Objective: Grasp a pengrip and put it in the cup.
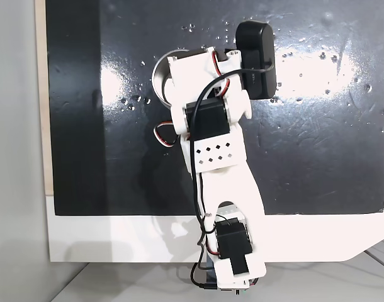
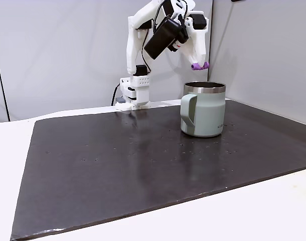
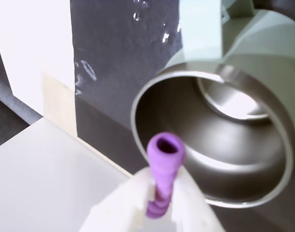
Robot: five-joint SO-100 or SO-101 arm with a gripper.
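Note:
My gripper (image 2: 199, 66) is shut on the purple pengrip (image 2: 200, 66) and hangs in the air just above the cup's rim, a little to its left in a fixed view. In the wrist view the pengrip (image 3: 164, 163) sticks out between the white fingertips (image 3: 188, 203) with its open end toward the camera, right at the near rim of the cup (image 3: 244, 159). The grey-green cup (image 2: 203, 109) stands upright on the black mat, handle to the front left in the fixed view. From above, the arm hides most of the cup (image 1: 159, 72).
A black mat (image 2: 118, 165) covers the white table (image 2: 243, 216). The arm's base (image 2: 134, 93) stands at the back edge of the mat. Grey walls close in behind and to the right. Broad bare mat lies in front of the cup.

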